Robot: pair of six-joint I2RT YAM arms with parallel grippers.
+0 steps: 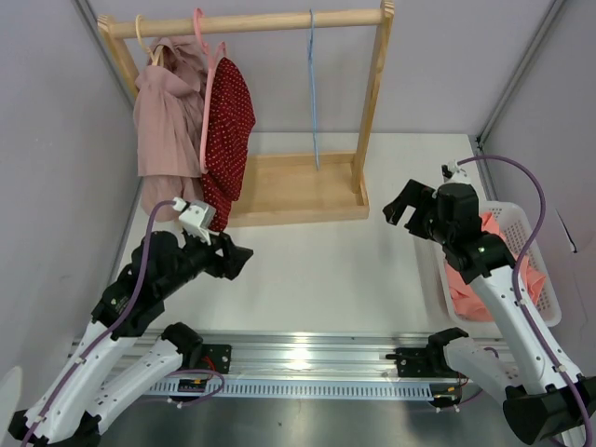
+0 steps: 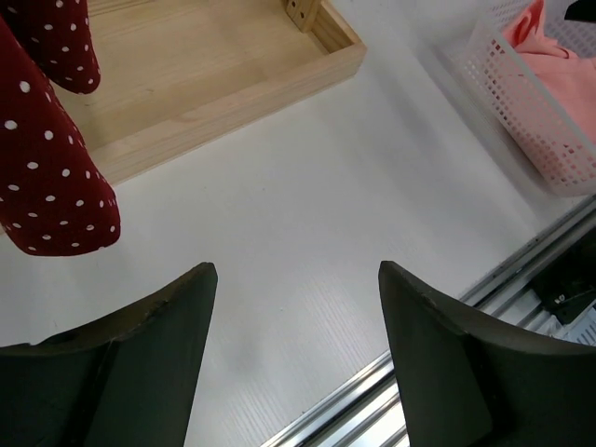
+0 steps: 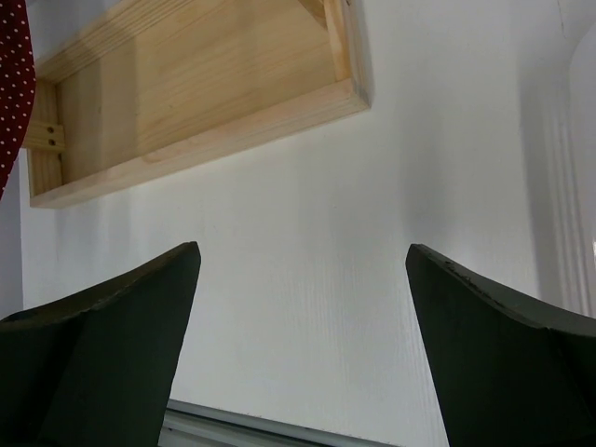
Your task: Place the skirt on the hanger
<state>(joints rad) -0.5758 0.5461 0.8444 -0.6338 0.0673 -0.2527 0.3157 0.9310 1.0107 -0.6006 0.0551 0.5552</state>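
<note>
The salmon-pink skirt [image 1: 486, 270] lies bunched in a white mesh basket [image 1: 540, 279] at the right, partly hidden by my right arm; it also shows in the left wrist view [image 2: 549, 56]. The light-blue wire hanger [image 1: 314, 93] hangs by its hook from the wooden rail, right of centre, bare. My left gripper [image 1: 240, 256] is open and empty above the table at the left. My right gripper [image 1: 400, 209] is open and empty above the table, left of the basket. In the wrist views both show only white table and part of the metal rail between their fingers.
A wooden rack [image 1: 298, 191] with a tray base stands at the back. A dusty mauve garment [image 1: 168, 121] and a dark red dotted garment [image 1: 228, 130] hang at its left end on other hangers. A metal rail [image 1: 307, 358] runs along the near edge.
</note>
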